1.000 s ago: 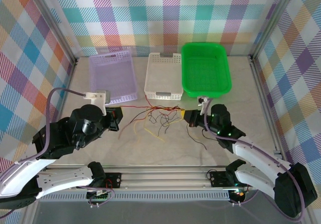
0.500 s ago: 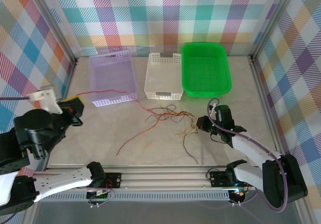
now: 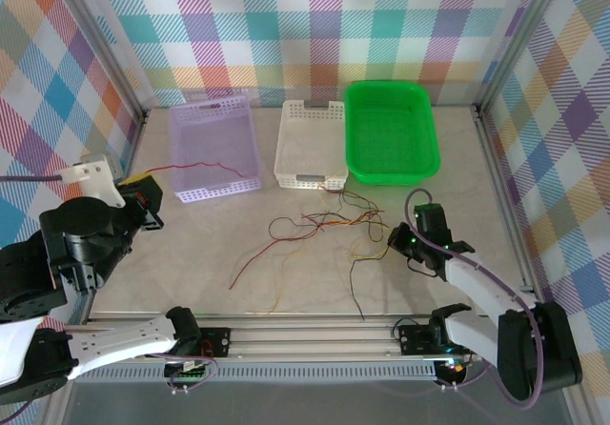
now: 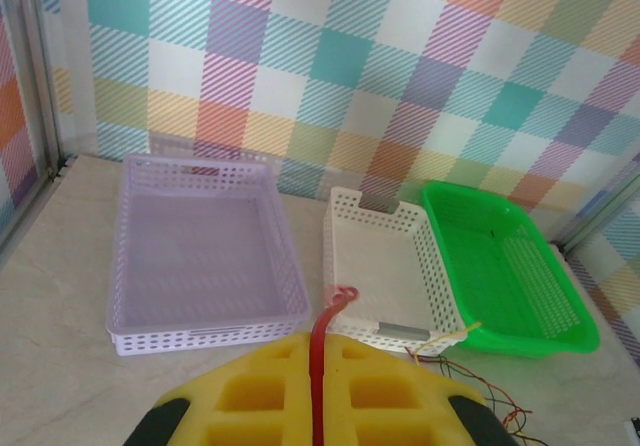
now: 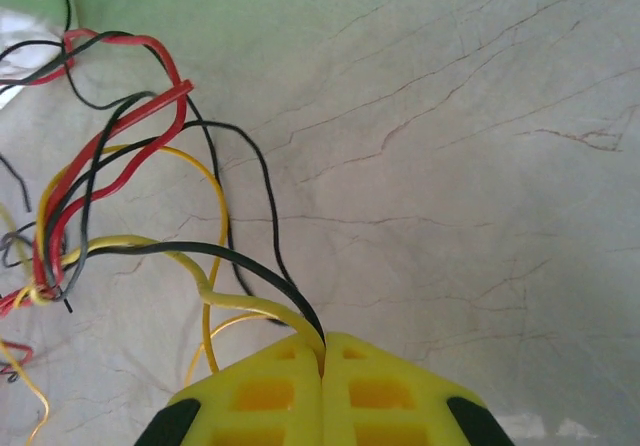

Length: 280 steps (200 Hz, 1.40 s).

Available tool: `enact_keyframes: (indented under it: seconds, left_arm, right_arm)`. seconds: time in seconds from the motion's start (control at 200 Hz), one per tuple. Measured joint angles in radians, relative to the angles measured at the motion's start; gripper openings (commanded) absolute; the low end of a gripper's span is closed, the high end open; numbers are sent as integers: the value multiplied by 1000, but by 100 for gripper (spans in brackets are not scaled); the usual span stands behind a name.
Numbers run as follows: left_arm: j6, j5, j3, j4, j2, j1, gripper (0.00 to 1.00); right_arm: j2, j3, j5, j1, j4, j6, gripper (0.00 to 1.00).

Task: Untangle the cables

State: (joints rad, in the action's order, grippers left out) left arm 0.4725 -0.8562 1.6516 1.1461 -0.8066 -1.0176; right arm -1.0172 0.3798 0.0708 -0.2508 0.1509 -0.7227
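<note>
The cables (image 3: 319, 223) lie as a loose tangle of red, yellow and black wires on the table, in front of the white basket. My left gripper (image 3: 150, 196), raised at the far left, is shut on one red wire (image 3: 191, 167) that hangs loose, its far end free. In the left wrist view the red wire (image 4: 320, 351) sits pinched between the yellow fingers (image 4: 250, 396). Low on the table to the right of the tangle, my right gripper (image 3: 393, 241) is shut on a yellow wire (image 5: 230, 301) and a black wire (image 5: 240, 258).
Three baskets stand in a row at the back: lilac (image 3: 217, 192), white (image 3: 310, 179) and green (image 3: 393, 173). A long red strand (image 3: 250, 265) and a black strand (image 3: 353, 287) trail toward the front rail. Checkered walls enclose the table.
The left arm moved further left and up, dragging a red wire with it. The right gripper drew rightward and nearer, spreading the tangle.
</note>
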Motion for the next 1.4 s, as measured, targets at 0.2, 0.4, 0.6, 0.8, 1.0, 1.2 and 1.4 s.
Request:
enact_keyframes:
  seconds: [0.2, 0.4, 0.6, 0.8, 1.0, 1.2, 1.4]
  left_arm:
    - [-53, -3, 34, -27, -74, 0, 0]
    - [-172, -59, 74, -88, -180, 9, 0]
    - [-302, -55, 98, -179, -281, 139, 0]
    - [-364, 67, 82, -247, -378, 400, 0]
    - [-357, 243, 30, -300, -472, 634, 0]
    - [-322, 375, -84, -349, -545, 722, 0]
    - [-282, 451, -159, -392, -556, 729, 0]
  right_arm:
    - [228, -48, -116, 0, 74, -59, 0]
    - [348, -86, -153, 1, 124, -82, 0]
    - [380, -86, -127, 1, 128, -79, 0]
    - [442, -86, -86, 1, 146, -71, 0]
    - [504, -71, -39, 1, 192, -50, 0]
    - [529, -41, 14, 1, 214, -40, 0]
    - [527, -28, 71, 1, 219, -38, 0]
